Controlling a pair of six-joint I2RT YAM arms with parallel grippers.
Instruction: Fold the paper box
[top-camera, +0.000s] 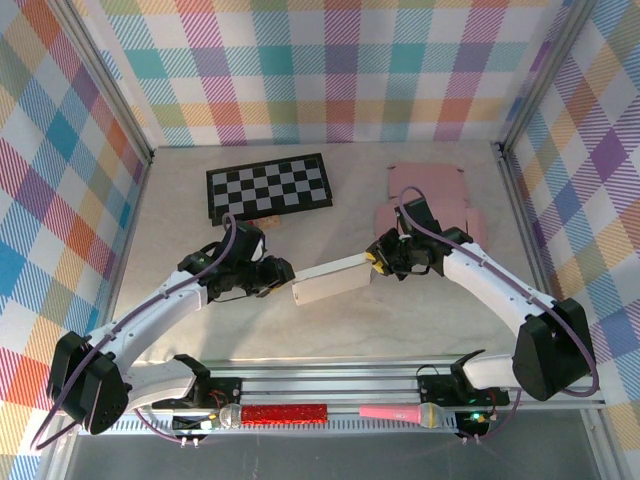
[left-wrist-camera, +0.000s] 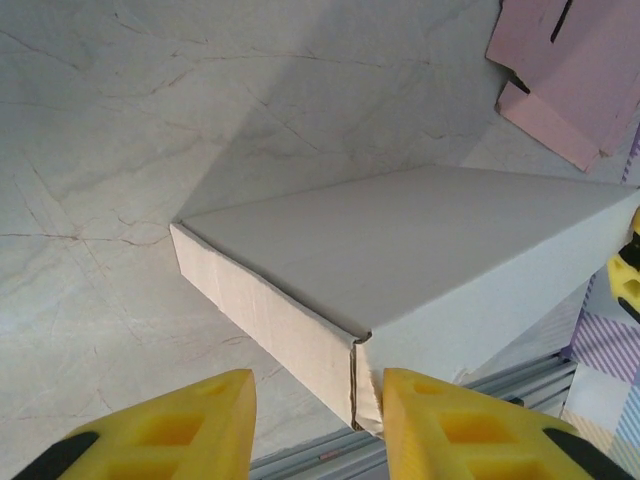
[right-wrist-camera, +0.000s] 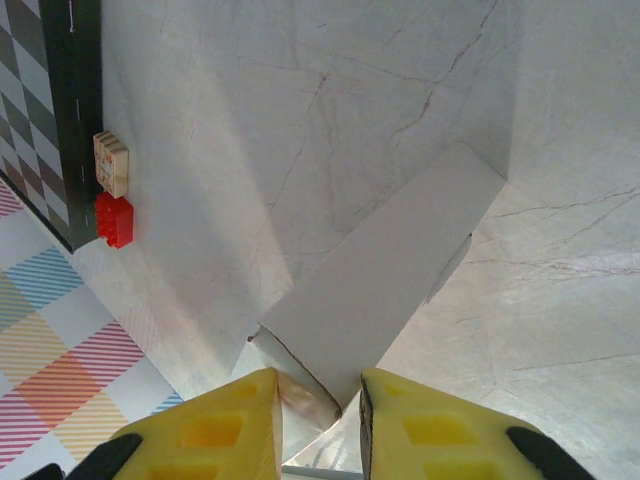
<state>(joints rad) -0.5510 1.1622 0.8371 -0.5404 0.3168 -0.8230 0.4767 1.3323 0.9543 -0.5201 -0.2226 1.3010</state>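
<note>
Right gripper is pinching one end of the paper box with its jaws narrow. Left gripper is hanging partly open around the opposite corner, with one finger touching and the other clear. The box is held in the air folded shut mid-table between the two grippers. Pink flat cardboard is lying beyond the right arm and a checkerboard beyond the left, with a red brick just beside it.

Both arms stretch in from the near edge and bend toward each other. The left hand points right with its fingers parted. The right hand points left, fingers pinching the box end.
</note>
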